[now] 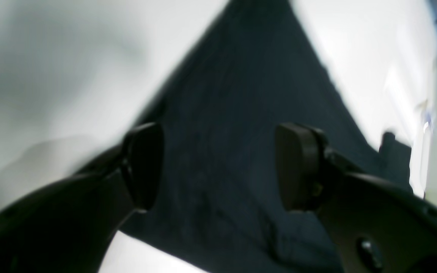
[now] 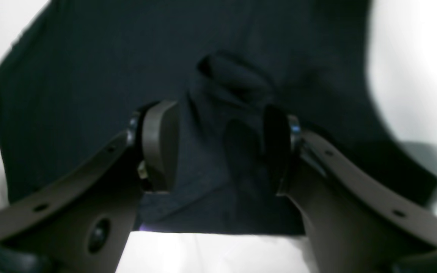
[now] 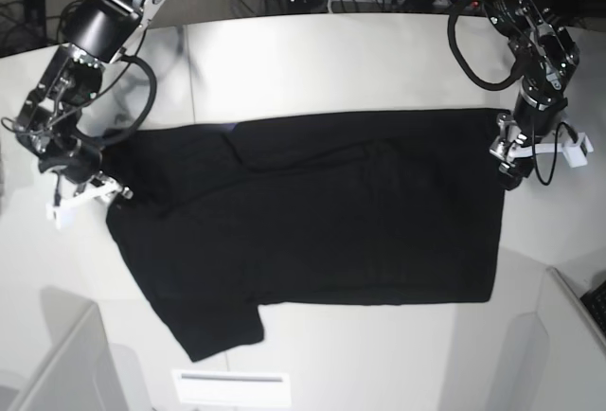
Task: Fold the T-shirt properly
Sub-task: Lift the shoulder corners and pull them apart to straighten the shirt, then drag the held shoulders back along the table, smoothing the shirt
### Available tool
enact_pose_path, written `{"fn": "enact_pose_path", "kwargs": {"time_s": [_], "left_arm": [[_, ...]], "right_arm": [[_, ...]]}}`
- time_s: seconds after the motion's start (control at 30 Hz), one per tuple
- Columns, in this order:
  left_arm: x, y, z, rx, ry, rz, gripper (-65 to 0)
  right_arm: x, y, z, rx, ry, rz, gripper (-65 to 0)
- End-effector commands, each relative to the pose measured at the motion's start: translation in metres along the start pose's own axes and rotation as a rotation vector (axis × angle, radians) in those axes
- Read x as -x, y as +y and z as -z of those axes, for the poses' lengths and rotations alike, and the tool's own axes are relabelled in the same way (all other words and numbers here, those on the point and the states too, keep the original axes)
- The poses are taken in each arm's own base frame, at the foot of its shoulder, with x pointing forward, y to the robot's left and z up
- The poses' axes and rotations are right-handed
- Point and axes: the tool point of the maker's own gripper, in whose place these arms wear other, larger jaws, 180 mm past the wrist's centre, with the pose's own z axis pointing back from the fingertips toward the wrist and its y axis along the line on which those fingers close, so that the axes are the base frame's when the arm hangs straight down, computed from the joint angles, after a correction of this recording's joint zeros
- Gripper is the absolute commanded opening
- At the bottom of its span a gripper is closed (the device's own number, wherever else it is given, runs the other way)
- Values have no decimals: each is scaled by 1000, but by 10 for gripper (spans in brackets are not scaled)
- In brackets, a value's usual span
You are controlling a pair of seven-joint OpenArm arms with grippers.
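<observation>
Left wrist view: the left gripper point(image 1: 218, 167) hangs with jaws apart, nothing between them, the T-shirt point(image 1: 241, 125) spread just beneath.

Right wrist view: the right gripper point(image 2: 218, 148) is likewise parted over a rumpled fold.

Base view: the shirt's long axis runs between the arms on the table point(image 3: 331, 61), each arm at one end.

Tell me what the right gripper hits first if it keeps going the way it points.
Most likely the T-shirt: the open right gripper points at a raised fold of its black cloth, though blur hides the remaining gap.
</observation>
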Motion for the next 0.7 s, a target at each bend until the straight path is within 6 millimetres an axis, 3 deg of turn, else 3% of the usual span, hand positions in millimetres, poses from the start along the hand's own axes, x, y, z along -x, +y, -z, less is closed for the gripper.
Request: {"fn": "enact_pose_path", "kwargs": {"time_s": [0.0, 0.1, 0.17, 0.27, 0.47, 0.67], "left_arm": [[-12, -3, -8, 11, -40, 25, -209], [-9, 3, -22, 28, -41, 104, -209], [-2, 17, -30, 12, -25, 129, -209], [9, 38, -40, -15, -21, 110, -209], [32, 73, -37, -58, 22, 49, -209], [56, 88, -18, -58, 83, -25, -209]], "right_arm": [[-22, 3, -16, -2, -83, -33, -317], [-20, 4, -42, 34, -155, -51, -317], [-14, -1, -59, 77, -193, 10, -311], [6, -10, -71, 113, -203, 96, -306], [49, -33, -72, 161, -152, 229, -261], [69, -45, -61, 166, -92, 276, -260]]}}
